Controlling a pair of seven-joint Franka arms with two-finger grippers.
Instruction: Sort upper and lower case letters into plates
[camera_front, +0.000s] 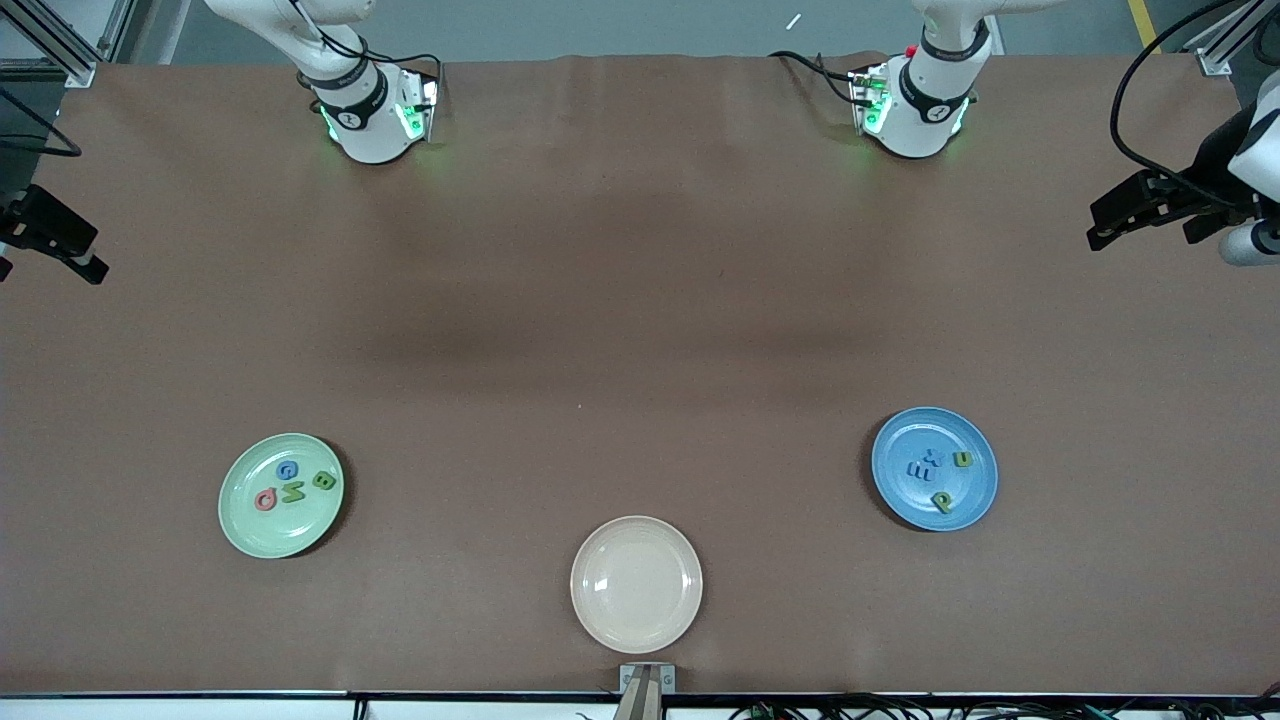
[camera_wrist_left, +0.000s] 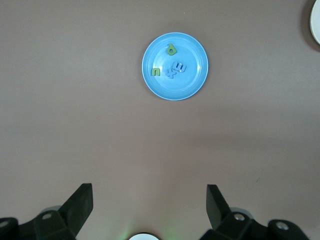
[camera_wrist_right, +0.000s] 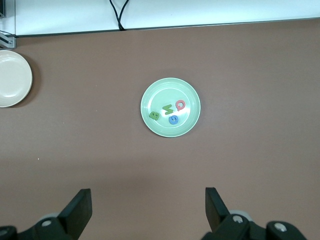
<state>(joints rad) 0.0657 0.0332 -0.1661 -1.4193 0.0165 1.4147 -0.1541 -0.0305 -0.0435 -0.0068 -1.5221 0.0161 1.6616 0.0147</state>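
Front view: pale green plate (camera_front: 281, 495) with four letters (camera_front: 293, 484) lies toward the right arm's end, blue plate (camera_front: 934, 468) with four letters (camera_front: 936, 470) toward the left arm's; a cream plate (camera_front: 636, 584) sits between, nearest the tabletop (camera_front: 620, 300) edge. Left gripper (camera_wrist_left: 149, 200) and right gripper (camera_wrist_right: 148, 202) hang wide, empty, over bare tabletop.

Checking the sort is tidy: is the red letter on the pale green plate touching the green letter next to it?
Cannot tell. In the right wrist view the red letter and the green letter on the pale green plate sit edge to edge, with no clear gap or contact.
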